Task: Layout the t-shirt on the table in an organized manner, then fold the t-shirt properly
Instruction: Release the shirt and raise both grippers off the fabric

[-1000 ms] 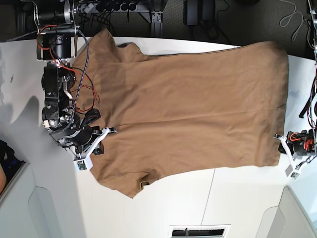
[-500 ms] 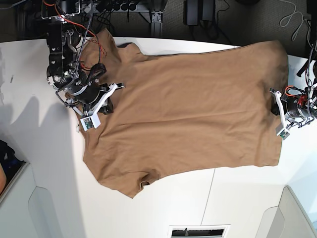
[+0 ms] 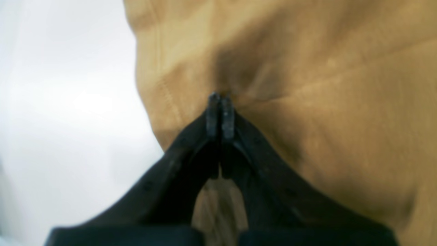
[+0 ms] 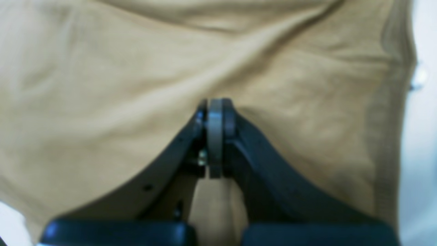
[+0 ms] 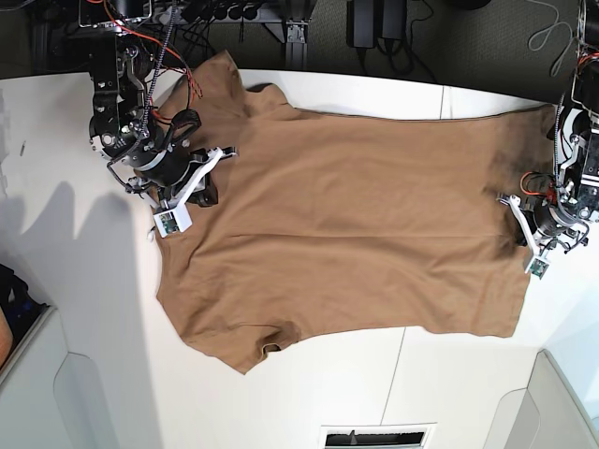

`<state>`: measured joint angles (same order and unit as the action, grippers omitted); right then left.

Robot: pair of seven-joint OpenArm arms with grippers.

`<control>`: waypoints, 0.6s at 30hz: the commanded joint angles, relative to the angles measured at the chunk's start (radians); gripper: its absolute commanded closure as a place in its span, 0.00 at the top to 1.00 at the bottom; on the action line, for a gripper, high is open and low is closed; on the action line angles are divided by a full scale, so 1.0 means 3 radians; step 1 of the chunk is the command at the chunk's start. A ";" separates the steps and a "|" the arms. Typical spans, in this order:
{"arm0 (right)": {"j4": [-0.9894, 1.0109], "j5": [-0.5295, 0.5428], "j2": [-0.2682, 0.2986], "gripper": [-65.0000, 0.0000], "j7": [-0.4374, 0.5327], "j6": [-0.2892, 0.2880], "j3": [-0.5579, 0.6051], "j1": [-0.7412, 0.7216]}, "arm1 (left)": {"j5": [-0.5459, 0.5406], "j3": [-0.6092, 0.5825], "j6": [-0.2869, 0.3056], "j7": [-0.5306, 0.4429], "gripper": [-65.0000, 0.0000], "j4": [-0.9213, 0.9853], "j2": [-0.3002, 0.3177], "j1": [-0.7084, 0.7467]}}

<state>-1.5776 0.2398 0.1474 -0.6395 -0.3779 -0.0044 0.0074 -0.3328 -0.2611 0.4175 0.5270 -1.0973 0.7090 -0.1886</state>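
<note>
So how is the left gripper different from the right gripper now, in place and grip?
The left gripper is over the t-shirt near its straight bottom hem; the right gripper is over it at the neck end. The left one sits by the cloth's edge; the right one sits further in. Both are shut and empty.

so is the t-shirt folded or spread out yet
Spread out: the t-shirt lies flat on the table, both sleeves showing, no fold.

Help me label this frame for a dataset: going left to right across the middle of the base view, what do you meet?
Bare matte white table → right gripper, shut and empty over the shirt's neck end → plain tan-brown short-sleeved t-shirt lying spread out → left gripper, shut and empty near its hem.
</note>
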 commanded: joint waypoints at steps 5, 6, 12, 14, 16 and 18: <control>0.0216 0.0011 0.0015 0.00 0.0290 -0.0014 -0.0009 -0.0155 | 0.0081 -0.0008 0.0070 0.0264 0.00 0.0271 0.0047 -0.0203; 0.0277 0.0011 0.0015 0.00 0.0308 -0.0014 -0.0009 -0.0200 | 0.0081 -0.0008 0.0081 0.0263 0.00 0.0305 0.0047 -0.0229; 0.0575 0.0013 0.0015 0.00 0.0264 -0.0013 -0.0009 -0.0470 | 0.0064 -0.0006 0.0083 0.0282 0.00 0.0379 0.0051 -0.0346; 0.0525 0.0023 0.0015 0.00 0.0247 -0.0013 -0.0009 -0.0484 | -0.0052 -0.0006 0.0136 0.0341 0.00 0.0342 0.0074 -0.0379; 0.0411 0.0025 0.0015 0.00 0.0212 -0.0014 -0.0010 -0.0474 | -0.0276 -0.0006 0.0132 0.0378 0.14 0.0223 0.0159 -0.0371; 0.0264 0.0033 0.0015 0.00 0.0151 -0.0013 -0.0013 -0.0453 | -0.0548 -0.0006 0.0131 0.0464 0.27 0.0055 0.0286 -0.0345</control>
<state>-1.4750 0.2352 0.1471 -0.6197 -0.3763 -0.0040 -0.1081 -0.5076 -0.2691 0.4534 0.6716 -1.0718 0.7719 -0.2718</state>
